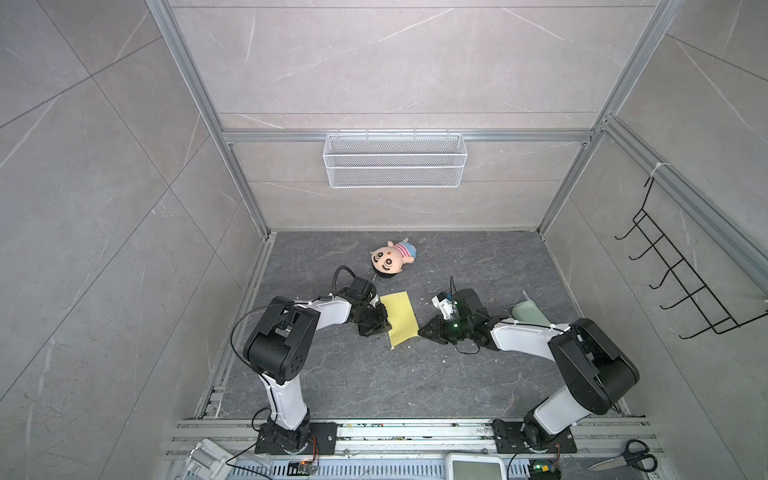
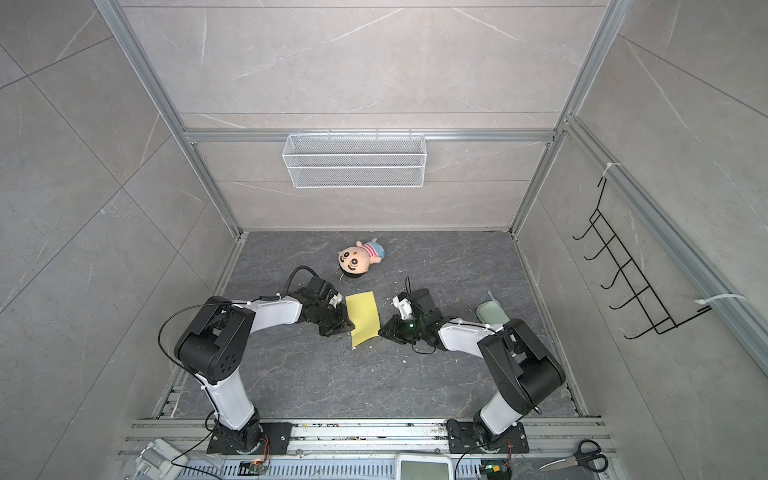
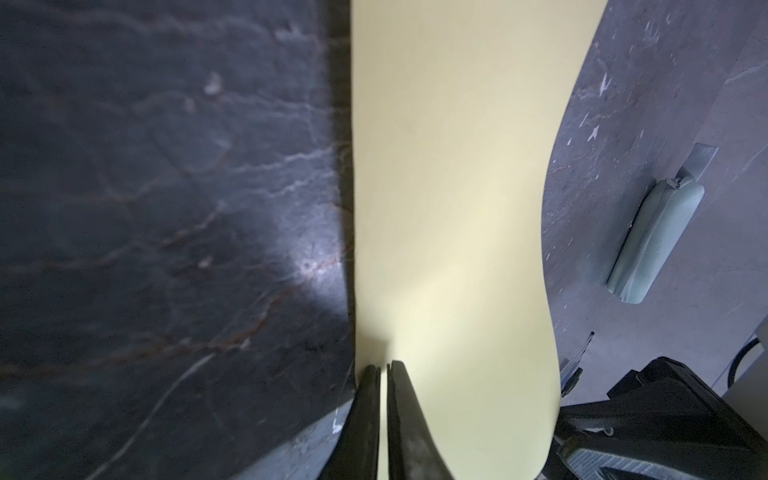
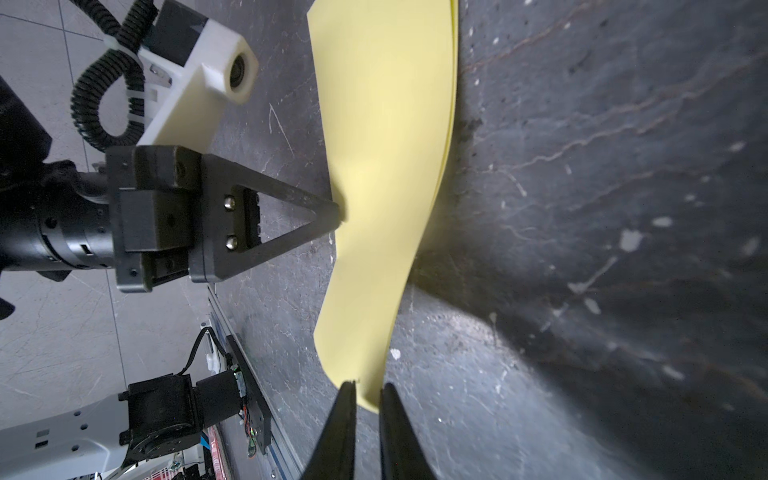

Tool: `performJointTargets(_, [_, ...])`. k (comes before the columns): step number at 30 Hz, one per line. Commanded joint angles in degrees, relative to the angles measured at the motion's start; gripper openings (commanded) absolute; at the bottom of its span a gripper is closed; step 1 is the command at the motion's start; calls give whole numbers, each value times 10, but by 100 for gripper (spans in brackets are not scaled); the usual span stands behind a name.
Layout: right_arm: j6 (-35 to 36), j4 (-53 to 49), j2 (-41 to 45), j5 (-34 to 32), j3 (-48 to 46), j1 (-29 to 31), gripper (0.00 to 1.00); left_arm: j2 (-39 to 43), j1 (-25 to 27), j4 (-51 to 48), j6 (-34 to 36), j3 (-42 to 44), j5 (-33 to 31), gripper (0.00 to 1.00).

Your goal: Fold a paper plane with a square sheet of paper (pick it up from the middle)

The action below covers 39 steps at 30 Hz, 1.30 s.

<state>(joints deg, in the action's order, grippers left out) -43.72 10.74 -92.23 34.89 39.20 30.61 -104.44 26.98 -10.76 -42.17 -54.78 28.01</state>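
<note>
Yellow paper (image 1: 401, 316), unmarked, left claw (image 1: 386, 322) pinching

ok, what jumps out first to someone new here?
The yellow paper, mid-table and bowed between both arms: the left gripper pinches its left edge, the right gripper has jaws around its near right corner. Behind it lies a plush doll; a pale green pad sits beside the right arm.

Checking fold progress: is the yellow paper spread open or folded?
Folded in half. The square sheet of paper shows as a narrow rectangle in both top views, and two stacked edges run together in the right wrist view.
</note>
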Motion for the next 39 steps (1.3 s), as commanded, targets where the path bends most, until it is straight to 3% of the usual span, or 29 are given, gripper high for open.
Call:
performJointTargets(1, [16, -14, 21, -15, -4, -2, 16, -31, -3, -71, 17, 11, -79, 12])
performJointTargets(14, [17, -6, -4, -8, 14, -2, 20, -29, -3, -75, 22, 4, -79, 12])
performJointTargets(21, [66, -16, -101, -37, 128, -24, 47, -32, -3, -71, 26, 2, -77, 12])
performJointTargets(27, [81, -10, -220, -12, 256, -45, 59, -39, -3, -71, 25, 1, -76, 12])
performJointTargets(34, [107, -33, -309, 36, 360, -52, 59, -39, -3, -71, 23, 2, -75, 12])
performJointTargets(39, [115, -26, -328, 67, 371, -52, 55, -39, -3, -71, 21, 2, -75, 12])
